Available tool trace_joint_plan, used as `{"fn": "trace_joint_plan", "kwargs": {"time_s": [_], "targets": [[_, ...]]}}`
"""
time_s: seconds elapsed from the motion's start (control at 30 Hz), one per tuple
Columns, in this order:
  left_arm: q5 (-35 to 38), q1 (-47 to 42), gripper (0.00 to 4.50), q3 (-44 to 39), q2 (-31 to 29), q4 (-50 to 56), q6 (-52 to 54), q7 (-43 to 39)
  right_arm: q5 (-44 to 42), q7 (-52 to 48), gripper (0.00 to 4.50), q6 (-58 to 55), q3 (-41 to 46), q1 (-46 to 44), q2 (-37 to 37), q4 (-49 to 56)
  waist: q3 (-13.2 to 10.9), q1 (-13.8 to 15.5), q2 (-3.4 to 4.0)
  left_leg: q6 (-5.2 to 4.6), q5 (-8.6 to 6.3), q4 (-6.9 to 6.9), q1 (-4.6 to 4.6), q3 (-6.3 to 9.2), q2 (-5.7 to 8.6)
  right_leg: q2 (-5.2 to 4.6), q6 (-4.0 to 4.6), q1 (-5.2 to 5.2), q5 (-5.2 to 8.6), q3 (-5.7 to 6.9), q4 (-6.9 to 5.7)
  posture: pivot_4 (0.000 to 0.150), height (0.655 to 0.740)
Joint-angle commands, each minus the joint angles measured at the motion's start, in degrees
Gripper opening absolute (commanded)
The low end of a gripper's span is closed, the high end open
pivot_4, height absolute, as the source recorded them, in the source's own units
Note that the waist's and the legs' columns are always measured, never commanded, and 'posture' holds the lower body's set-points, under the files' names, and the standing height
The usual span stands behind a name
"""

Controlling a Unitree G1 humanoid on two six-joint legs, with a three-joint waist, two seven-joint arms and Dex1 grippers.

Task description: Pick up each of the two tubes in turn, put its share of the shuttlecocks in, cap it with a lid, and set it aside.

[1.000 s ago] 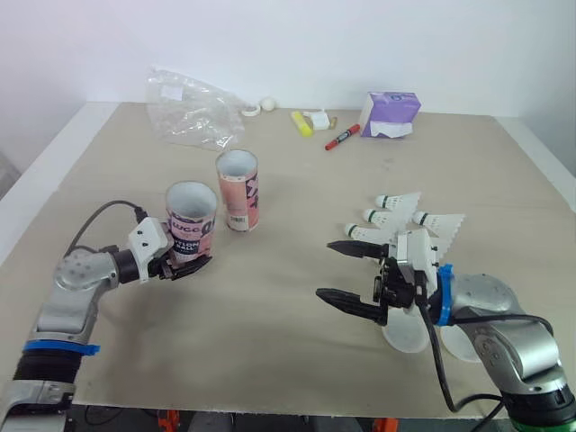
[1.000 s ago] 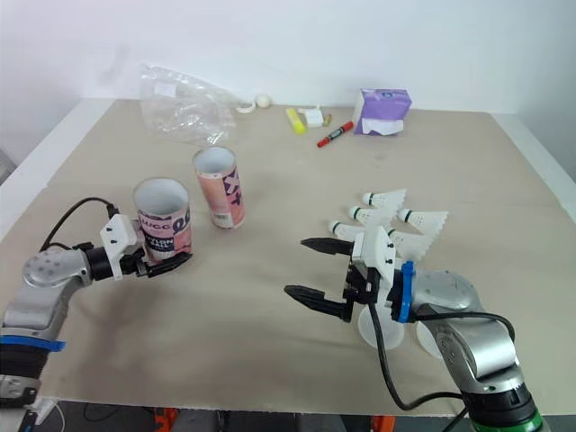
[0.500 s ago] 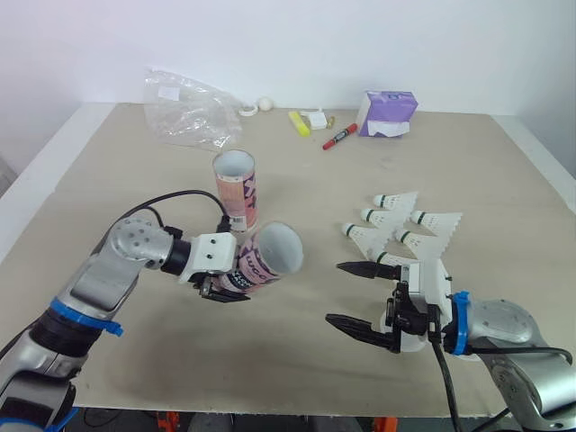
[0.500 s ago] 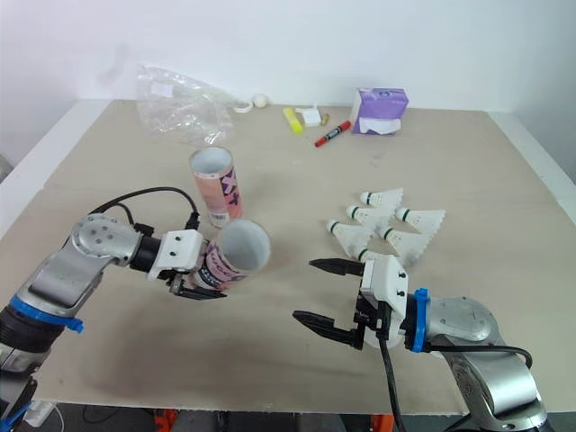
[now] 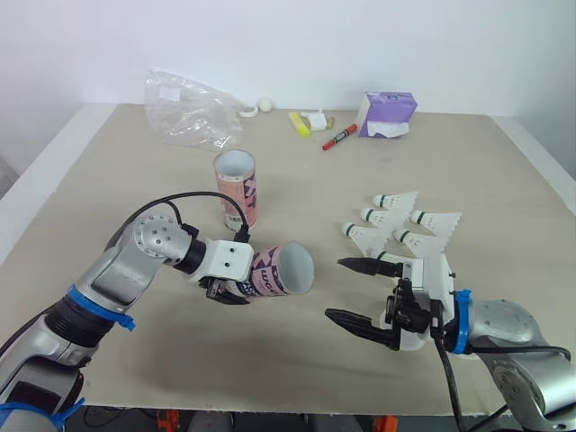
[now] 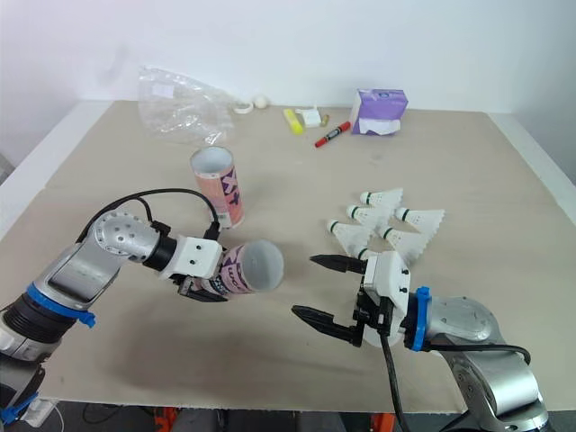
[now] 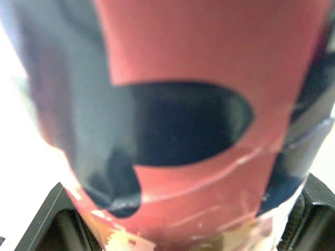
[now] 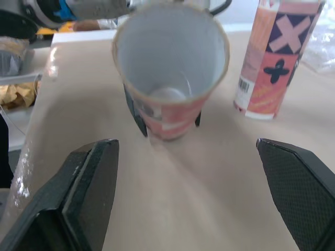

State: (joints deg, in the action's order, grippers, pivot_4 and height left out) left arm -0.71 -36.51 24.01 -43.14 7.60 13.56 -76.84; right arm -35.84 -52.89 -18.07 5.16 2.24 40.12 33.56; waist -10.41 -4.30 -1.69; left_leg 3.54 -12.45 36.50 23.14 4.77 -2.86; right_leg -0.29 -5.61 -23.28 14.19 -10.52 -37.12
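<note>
left hand (image 5: 234, 283): clamped on tube (image 5: 281, 269), tipped sideways, mouth toward right hand (image 5: 336, 289) | right hand: fingers wide, empty | shuttlecocks (image 5: 396, 220): just beyond it

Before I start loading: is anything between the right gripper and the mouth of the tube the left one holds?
Nothing visible does. Only bare table lies between the open right gripper and the held tube, whose mouth faces it. The second tube stands upright, off that line.
</note>
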Motion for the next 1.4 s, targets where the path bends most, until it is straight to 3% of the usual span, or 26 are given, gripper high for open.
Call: {"fn": "trace_joint_plan", "kwargs": {"time_s": [0.03,0.27,0.5,0.77,1.4], "targets": [[-1.1,-0.9,3.57,0.5,0.7,-0.8,0.4,0.4,-4.4,3.7,4.50,-2.1,5.4,0.9,-0.4,3.3,0.0,0.2,0.00,-0.02,0.02,0.00,0.00,0.01,0.01,0.00,-0.01,0.01,-0.01,0.00,0.00,0.150,0.7400],[-1.6,-1.6,3.57,1.2,1.9,-3.0,-0.2,-0.3,-8.5,18.4,4.50,-7.4,21.4,15.0,-4.5,10.7,0.1,1.3,0.08,-0.03,0.02,-0.01,0.03,0.06,0.05,-0.02,-0.03,0.03,0.02,0.00,0.00,0.150,0.7400],[-1.9,-2.5,3.57,1.6,3.2,-5.7,-2.3,-0.5,-3.4,30.7,4.50,-9.5,21.5,26.4,-12.3,17.2,0.1,1.4,0.20,-0.11,0.12,0.01,-0.06,0.04,0.05,-0.02,0.04,0.03,-0.07,0.00,-0.06,0.150,0.7400],[-2.0,-2.8,3.57,1.4,4.1,-6.3,-2.8,-0.8,-5.3,35.9,4.50,-12.9,18.3,24.4,-15.7,14.7,0.2,1.4,0.24,-0.18,0.34,0.02,-0.04,-0.02,0.06,-0.08,0.12,0.04,-0.17,-0.02,-0.05,0.150,0.7400],[-1.3,-0.7,3.57,0.0,3.3,-1.4,1.3,0.3,-9.0,37.4,4.50,-18.3,15.8,14.4,-16.0,4.5,0.2,1.5,0.26,-0.19,0.34,-0.08,0.07,0.00,0.07,-0.08,0.11,-0.02,-0.12,-0.01,-0.04,0.150,0.7400]]}}
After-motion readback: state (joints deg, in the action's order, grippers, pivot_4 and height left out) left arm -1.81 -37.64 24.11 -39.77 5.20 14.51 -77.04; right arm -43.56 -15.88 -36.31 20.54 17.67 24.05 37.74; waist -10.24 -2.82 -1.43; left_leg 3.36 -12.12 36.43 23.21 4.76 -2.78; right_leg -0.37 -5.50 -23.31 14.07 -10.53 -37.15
